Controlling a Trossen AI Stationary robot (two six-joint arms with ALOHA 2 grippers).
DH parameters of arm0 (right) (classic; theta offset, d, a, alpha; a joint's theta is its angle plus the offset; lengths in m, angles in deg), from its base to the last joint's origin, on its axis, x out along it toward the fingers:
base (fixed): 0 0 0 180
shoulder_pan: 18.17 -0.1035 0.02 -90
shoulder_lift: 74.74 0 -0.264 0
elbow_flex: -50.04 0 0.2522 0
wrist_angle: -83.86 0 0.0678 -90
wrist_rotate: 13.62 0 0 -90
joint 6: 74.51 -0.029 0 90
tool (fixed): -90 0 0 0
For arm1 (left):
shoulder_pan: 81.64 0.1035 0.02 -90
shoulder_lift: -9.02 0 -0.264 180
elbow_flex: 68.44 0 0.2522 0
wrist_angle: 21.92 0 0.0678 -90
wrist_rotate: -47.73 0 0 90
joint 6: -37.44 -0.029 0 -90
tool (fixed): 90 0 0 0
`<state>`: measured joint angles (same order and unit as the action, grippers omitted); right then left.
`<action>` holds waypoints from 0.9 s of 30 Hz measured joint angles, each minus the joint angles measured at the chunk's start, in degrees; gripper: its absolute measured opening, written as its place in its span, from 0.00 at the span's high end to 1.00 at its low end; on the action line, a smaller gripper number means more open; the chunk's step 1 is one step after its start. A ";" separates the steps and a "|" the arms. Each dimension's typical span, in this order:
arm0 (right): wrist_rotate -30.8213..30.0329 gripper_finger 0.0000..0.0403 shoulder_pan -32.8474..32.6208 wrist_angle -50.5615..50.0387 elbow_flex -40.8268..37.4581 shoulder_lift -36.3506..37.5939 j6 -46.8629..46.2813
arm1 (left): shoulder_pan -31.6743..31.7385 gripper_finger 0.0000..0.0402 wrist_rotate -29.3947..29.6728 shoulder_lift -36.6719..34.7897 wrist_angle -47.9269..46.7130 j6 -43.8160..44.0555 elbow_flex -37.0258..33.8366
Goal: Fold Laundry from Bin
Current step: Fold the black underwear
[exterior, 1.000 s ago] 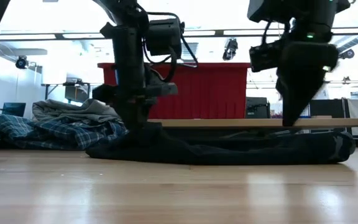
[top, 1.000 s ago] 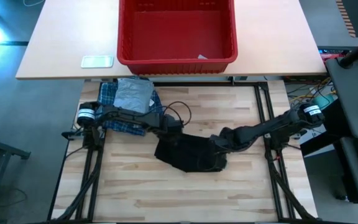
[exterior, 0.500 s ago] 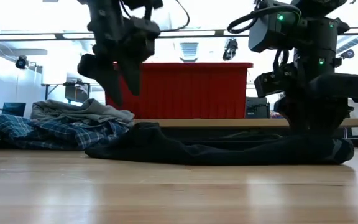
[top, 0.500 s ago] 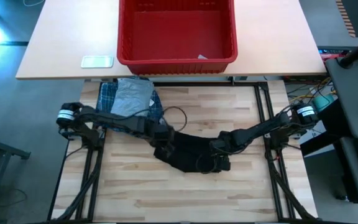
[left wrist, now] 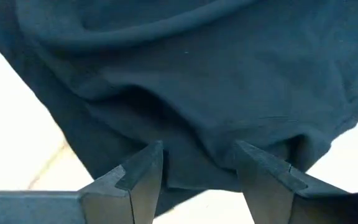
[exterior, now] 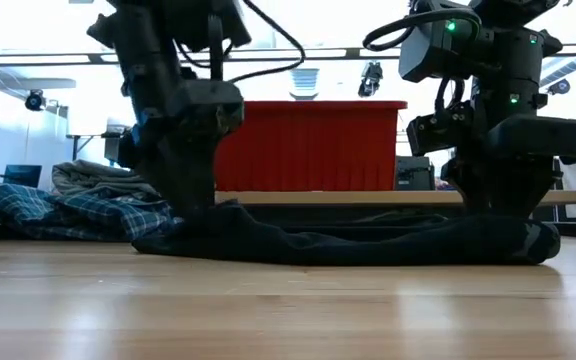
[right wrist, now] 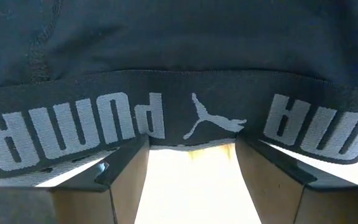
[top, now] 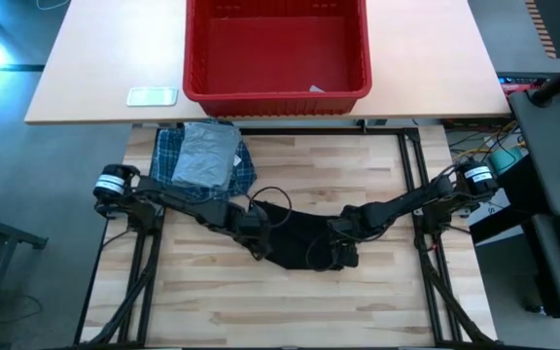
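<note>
We have brought our left gripper [top: 257, 236] back down onto the left end of the small black garment [top: 299, 238], which lies flat near the middle of the bench [top: 290, 301]. Its fingers [left wrist: 143, 174] stand apart in the left wrist view, straddling a raised fold of the dark cloth without having closed on it yet. A second ago this gripper was pinched on the garment's left edge; half a second ago it had let go and lifted clear, swinging out toward nine o'clock, and now it has returned lower and a little toward six o'clock on the same edge. We read that as a re-grip: the first hold was released and a better bite on the fabric is being sought, so the fold itself has not begun. Our right gripper [top: 343, 255] sits at the garment's right end, toward three o'clock of the left one, its fingers [right wrist: 124, 174] apart on either side of the lettered waistband [right wrist: 185, 118], where it has stayed for the last half second after dropping from a higher pose. The garment has flattened and stretched slightly between the two arms. The plaid shirt [top: 168, 156] and the grey T-shirt [top: 207, 154] on top of it remain heaped at ten o'clock on the bench, unmoved, and the red bin [top: 276, 92] at twelve o'clock looks emptied of clothes.
</note>
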<state>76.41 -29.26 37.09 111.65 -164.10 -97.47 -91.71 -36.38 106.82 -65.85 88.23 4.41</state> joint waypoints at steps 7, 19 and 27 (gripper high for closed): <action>0.00 0.42 0.00 -0.50 0.00 -0.02 -0.02 | -1.28 0.56 -0.85 -0.83 -0.31 -6.56 -1.77; 0.11 0.42 0.00 -0.98 -0.02 0.00 -0.29 | -2.07 0.59 2.50 -7.58 14.55 -23.88 -11.54; 1.48 0.42 0.02 -1.20 -0.09 0.00 -0.61 | -2.03 0.67 2.40 -6.54 21.40 -24.61 -17.46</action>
<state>77.89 -29.24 35.89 111.57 -164.10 -98.08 -93.74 -33.98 100.28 -44.45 63.62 -13.05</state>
